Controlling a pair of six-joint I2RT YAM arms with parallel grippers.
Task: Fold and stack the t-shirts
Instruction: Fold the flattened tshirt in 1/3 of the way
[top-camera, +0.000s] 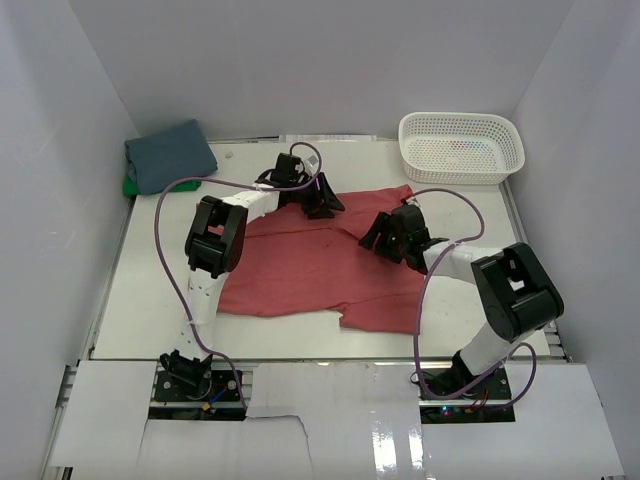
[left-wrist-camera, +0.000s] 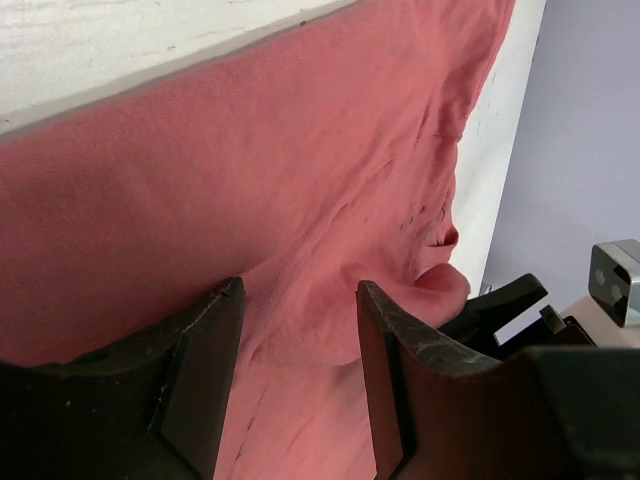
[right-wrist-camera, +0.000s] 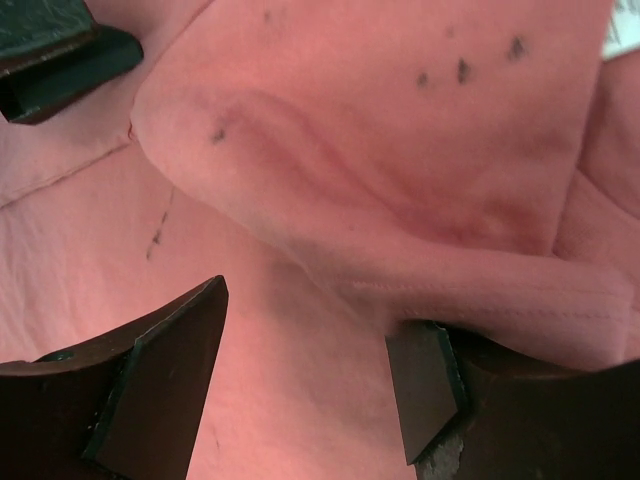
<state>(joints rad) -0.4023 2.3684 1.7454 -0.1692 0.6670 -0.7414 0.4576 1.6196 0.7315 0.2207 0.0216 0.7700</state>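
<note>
The left gripper (left-wrist-camera: 298, 345) is down at the red shirt (top-camera: 300, 270) with its jaws apart, and a low ridge of cloth runs between its fingers (left-wrist-camera: 205, 370). The right gripper (right-wrist-camera: 305, 350) is just beside it, its jaws also apart. A folded, hemmed edge of the same shirt lies ahead of it and drapes over one finger (right-wrist-camera: 428, 385). The shirt lies spread on the table (top-camera: 160, 290) under both grippers. Well beyond the left gripper and to its left, the blue shirt (top-camera: 170, 155) sits folded, with the green shirt (top-camera: 129, 186) peeking from under it. The basket (top-camera: 461, 147) stands beyond the right gripper.
</note>
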